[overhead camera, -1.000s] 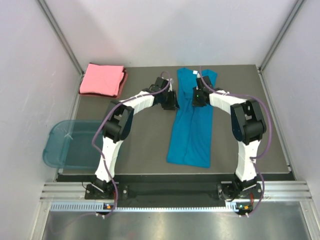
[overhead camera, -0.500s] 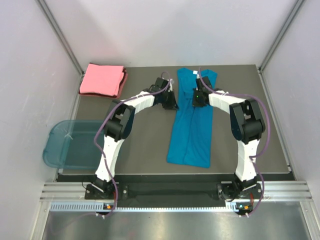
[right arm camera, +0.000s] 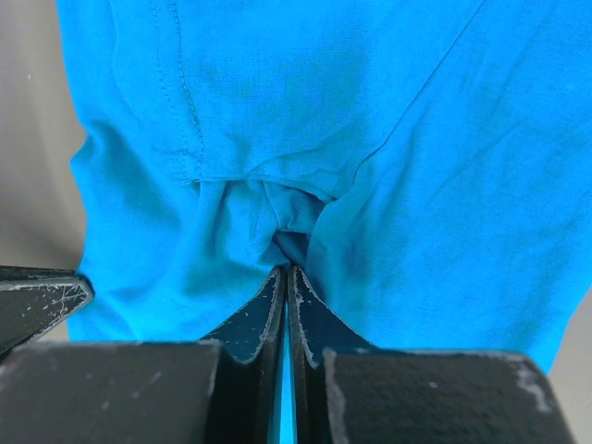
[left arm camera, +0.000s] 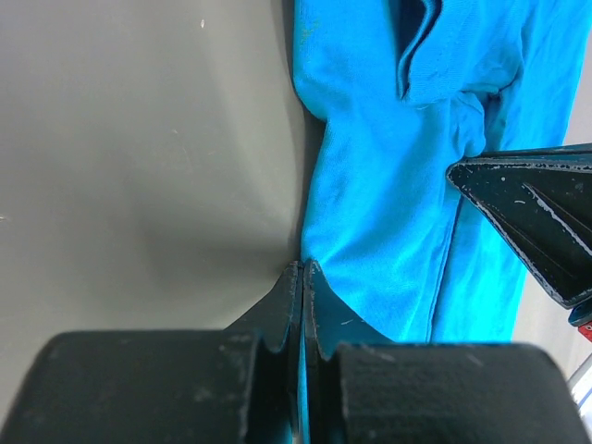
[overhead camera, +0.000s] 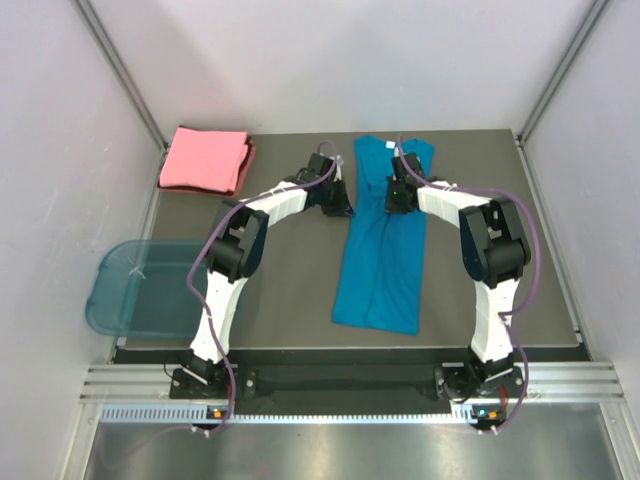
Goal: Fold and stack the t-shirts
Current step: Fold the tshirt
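Here we are at the left pincer (left arm camera: pixel 302 268): its two black fingers are pressed together, and we see them nipping the left edge of the teal-blue t-shirt (left arm camera: pixel 379 222), a sliver of blue cloth showing between them. Over at the right pincer (right arm camera: pixel 285 270) it is the same story, fingers together and clamped on a bunched pucker of that shirt, nearer its middle. From the left wrist we catch one dark finger of the right pincer poking in at the right.

From above, we see both pincers down on the far part of the shirt, just beside each other. The shirt lies as a long narrow strip on the right half of the grey worktop (overhead camera: pixel 290 280), one end at the far edge, the other near the arms' bases. The salmon-pink t-shirt (overhead camera: pixel 205 158) sits folded in the far left corner, well apart. A translucent blue plastic tub (overhead camera: pixel 135 290) rests at the worktop's left edge.
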You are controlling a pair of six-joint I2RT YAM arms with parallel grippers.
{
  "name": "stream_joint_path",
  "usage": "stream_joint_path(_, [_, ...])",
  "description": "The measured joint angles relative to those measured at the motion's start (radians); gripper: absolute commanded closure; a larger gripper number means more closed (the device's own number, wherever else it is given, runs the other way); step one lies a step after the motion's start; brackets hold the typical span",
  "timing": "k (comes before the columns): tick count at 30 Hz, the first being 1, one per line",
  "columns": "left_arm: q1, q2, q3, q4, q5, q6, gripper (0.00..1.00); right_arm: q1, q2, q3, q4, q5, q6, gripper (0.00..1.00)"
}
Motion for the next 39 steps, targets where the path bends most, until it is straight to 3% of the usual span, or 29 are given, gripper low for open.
stream_joint_path(1, [0.000,0.000,0.000,0.000,0.000,0.000,1.00,0.000,0.000,0.000,0.000,0.000,0.000,1.00])
stream_joint_path(2, [0.000,0.000,0.000,0.000,0.000,0.000,0.89,0.000,0.000,0.000,0.000,0.000,0.000,0.97])
stream_joint_path(3, [0.000,0.000,0.000,0.000,0.000,-0.001,0.89,0.000,0.000,0.000,0.000,-0.001,0.000,0.97])
stream_joint_path(4, [0.000,0.000,0.001,-0.003,-0.001,-0.003,0.73,0.000,0.000,0.000,0.000,-0.005,-0.002,0.89])
stream_joint_path(8, [0.002,-0.011,0.008,-0.017,-0.006,-0.002,0.59,-0.001,-0.005,0.001,-0.015,-0.047,-0.008,0.81])
stream_joint_path(12, [0.010,-0.040,0.008,-0.089,-0.045,0.014,0.56,-0.002,-0.053,-0.001,-0.058,-0.094,-0.005,0.63])
stream_joint_path(16, [0.018,-0.125,-0.046,-0.171,-0.079,0.050,0.56,-0.002,-0.196,-0.039,-0.105,-0.134,-0.004,0.58])
stream_joint_path(23, [0.018,-0.511,-0.478,-0.178,-0.022,0.087,0.55,-0.005,-0.612,-0.346,-0.178,-0.188,0.052,0.55])
stream_joint_path(27, [-0.011,-0.724,-0.735,-0.156,0.040,0.071,0.53,-0.005,-0.835,-0.571,-0.256,-0.202,0.097,0.42])
stream_joint_path(33, [-0.092,-0.857,-0.973,-0.093,0.114,0.002,0.51,0.001,-1.041,-0.813,-0.357,-0.223,0.150,0.46])
stream_joint_path(39, [-0.163,-0.856,-1.020,-0.028,0.118,-0.053,0.51,0.013,-1.188,-0.978,-0.376,-0.253,0.213,0.52])
